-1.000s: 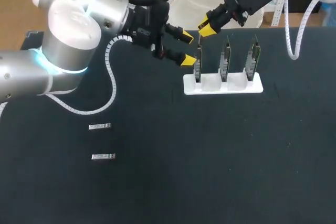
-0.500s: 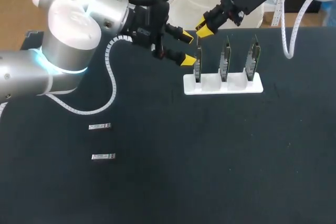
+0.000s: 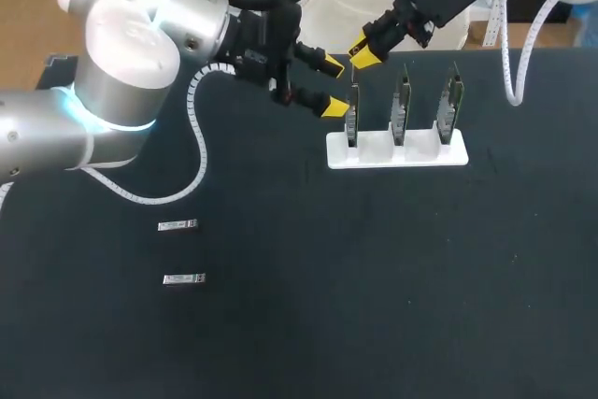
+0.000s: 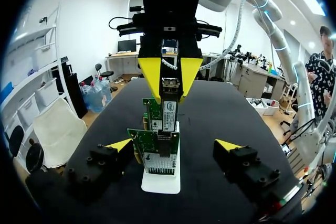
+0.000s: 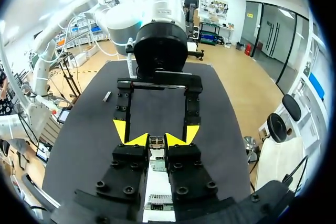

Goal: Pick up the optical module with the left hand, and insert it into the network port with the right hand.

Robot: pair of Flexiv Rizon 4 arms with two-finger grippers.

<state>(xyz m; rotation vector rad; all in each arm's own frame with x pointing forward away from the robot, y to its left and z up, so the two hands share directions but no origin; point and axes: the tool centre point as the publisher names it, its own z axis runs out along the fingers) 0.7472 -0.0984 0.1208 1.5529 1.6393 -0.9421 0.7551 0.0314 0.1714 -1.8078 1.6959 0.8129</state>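
R gripper (image 3: pixel 363 48): fingers nearly closed, pinching the module (image 4: pixel 169 106) from both sides at its upper end. Clearest in the L wrist view: the module hangs straight down from the yellow tips, over the nearest of the cards (image 4: pixel 156 142) standing upright in the white holder (image 4: pixel 160 181). Can't tell if its lower end is in a port.

L gripper (image 3: pixel 333 86): fingers wide apart, holding nothing, one on each side of the end card. One tip is just beside the card edge; contact can't be told.

R wrist view shows the grip from behind, w/ the module squeezed between its own tips and the L gripper open just ahead.

Head view barely shows the held module. It does show 3 cards in a row, plus 2 spare modules (image 3: pixel 177 225) lying flat on the table (image 3: pixel 374 277), well apart from the holder.
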